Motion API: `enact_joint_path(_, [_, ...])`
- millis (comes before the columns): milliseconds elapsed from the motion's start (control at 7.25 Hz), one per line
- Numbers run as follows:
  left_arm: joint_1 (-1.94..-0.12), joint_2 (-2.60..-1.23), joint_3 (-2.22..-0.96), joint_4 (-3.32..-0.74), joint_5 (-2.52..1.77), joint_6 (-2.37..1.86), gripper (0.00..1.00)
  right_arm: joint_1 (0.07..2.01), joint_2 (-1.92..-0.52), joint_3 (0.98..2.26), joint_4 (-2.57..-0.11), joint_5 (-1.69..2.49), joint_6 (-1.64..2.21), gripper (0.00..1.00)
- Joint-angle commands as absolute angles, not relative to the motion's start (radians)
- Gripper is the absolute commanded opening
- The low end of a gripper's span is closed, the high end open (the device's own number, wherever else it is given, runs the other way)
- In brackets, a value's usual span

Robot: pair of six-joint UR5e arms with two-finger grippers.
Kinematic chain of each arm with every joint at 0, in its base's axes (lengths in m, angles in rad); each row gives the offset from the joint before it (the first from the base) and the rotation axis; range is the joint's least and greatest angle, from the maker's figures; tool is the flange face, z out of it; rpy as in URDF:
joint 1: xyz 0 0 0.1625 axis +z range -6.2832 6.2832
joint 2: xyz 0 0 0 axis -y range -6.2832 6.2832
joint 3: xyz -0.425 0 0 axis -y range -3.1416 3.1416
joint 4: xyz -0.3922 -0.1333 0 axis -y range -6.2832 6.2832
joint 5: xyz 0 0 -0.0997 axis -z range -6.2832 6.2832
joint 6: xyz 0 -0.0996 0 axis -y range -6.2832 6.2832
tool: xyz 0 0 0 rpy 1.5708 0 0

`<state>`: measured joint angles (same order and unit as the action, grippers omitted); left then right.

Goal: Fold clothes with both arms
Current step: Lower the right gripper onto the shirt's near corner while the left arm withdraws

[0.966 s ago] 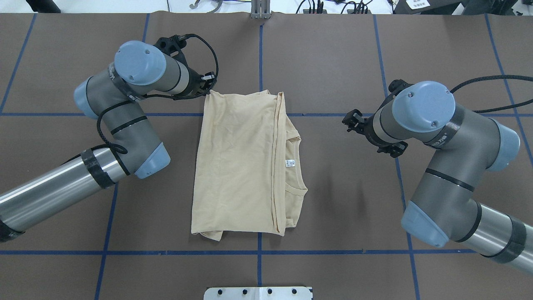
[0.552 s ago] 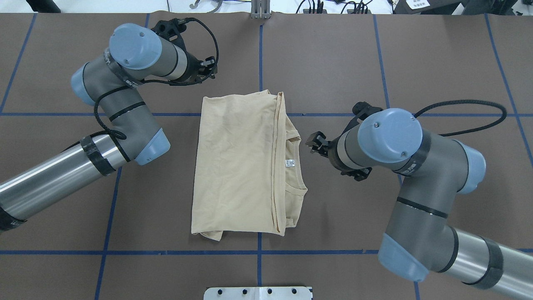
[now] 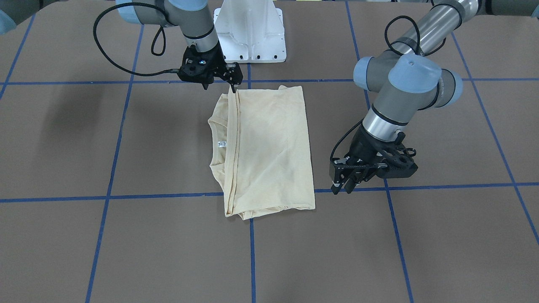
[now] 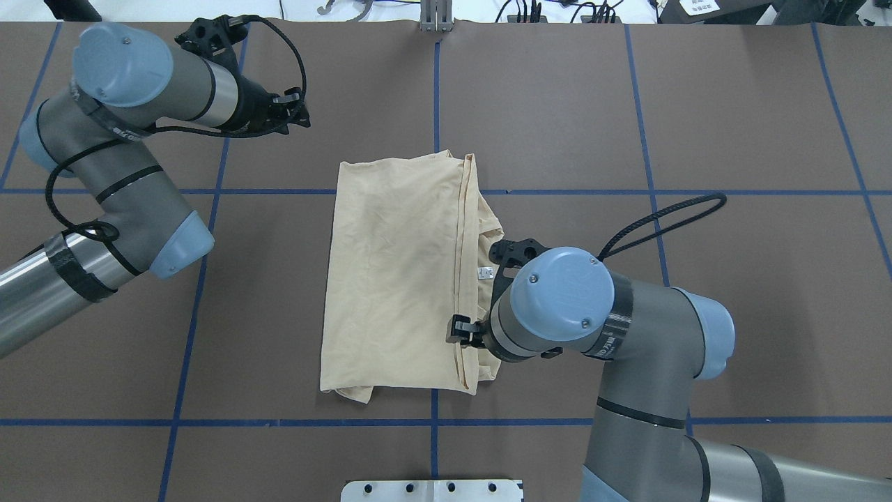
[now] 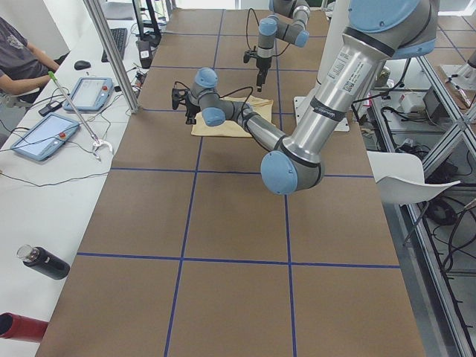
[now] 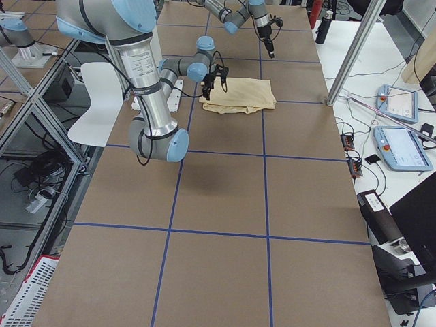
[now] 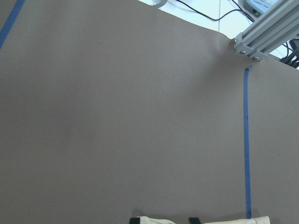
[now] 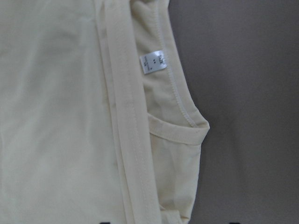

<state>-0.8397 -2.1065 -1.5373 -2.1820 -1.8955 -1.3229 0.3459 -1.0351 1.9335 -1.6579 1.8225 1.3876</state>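
Observation:
The clothes are one cream-yellow shirt (image 4: 397,272), folded into a tall rectangle at the table's centre, plain side up. Its neckline and small white label (image 4: 486,273) show along the right edge. My right gripper (image 4: 456,331) hovers open over the folded hem near the shirt's near right corner. In the front-facing view its fingertips (image 3: 233,86) sit right at that corner. The right wrist view looks straight down on the label (image 8: 153,62) and collar. My left gripper (image 4: 301,117) is open and holds nothing, off the shirt's far left corner, above bare table (image 3: 342,187).
Blue tape lines cross the brown table cover. The white pedestal base (image 3: 250,33) stands behind the shirt on the robot's side. A metal plate (image 4: 432,490) lies at the near edge. A seated person (image 5: 18,52) and tablets are beside the table.
My right arm swung in from the right and down toward me, ending over the shirt's near right edge. My left gripper drew away from the far left corner, out to the left.

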Motion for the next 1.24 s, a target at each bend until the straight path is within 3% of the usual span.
enact_joint_path(0, [-0.844, -2.069, -1.583, -2.181, -1.896, -1.321, 0.46, 0.341, -0.926, 1.864, -1.894, 1.870, 0.925, 0.74])
enact_joint_path(276, [-0.844, -2.047, -1.600, -2.181, -1.896, -1.328, 0.47, 0.333, -0.789, 1.703, -1.950, 1.876, 0.911, 0.73])
enact_joint_path(690, [-0.845, -2.042, -1.601, -2.181, -1.894, -1.344, 0.48, 0.278, -0.792, 1.694, -1.971, 1.790, 0.908, 0.56])
enact_joint_path(1104, [-0.844, -2.037, -1.608, -2.183, -1.894, -1.390, 0.48, 0.264, -0.785, 1.687, -1.976, 1.787, 0.908, 0.53])
